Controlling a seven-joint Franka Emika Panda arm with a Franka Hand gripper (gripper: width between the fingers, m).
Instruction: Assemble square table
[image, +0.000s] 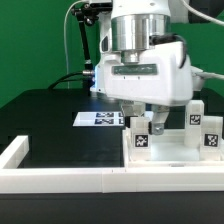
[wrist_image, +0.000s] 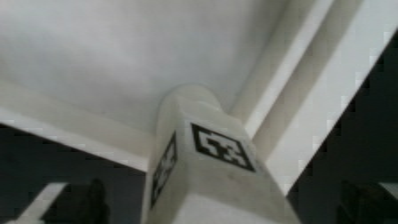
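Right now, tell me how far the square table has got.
Done: four legs stand upright on the tabletop: the tagged leg under the gripper, the back left leg partly hidden by the gripper, plus the back leg and the corner leg at the exterior view's right. In hand: nothing; the gripper hangs open over the tagged leg. Left: no leg still needs fitting; how tight they are cannot be told.

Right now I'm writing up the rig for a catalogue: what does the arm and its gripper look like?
The arm ends in a glossy white and silver-grey cylindrical wrist section. Below it sits a wide, boxy white gripper body with rounded edges and a dark slot across its front. Its fingers are short and silver-grey. Black cables loop behind the arm. No lettering is readable.
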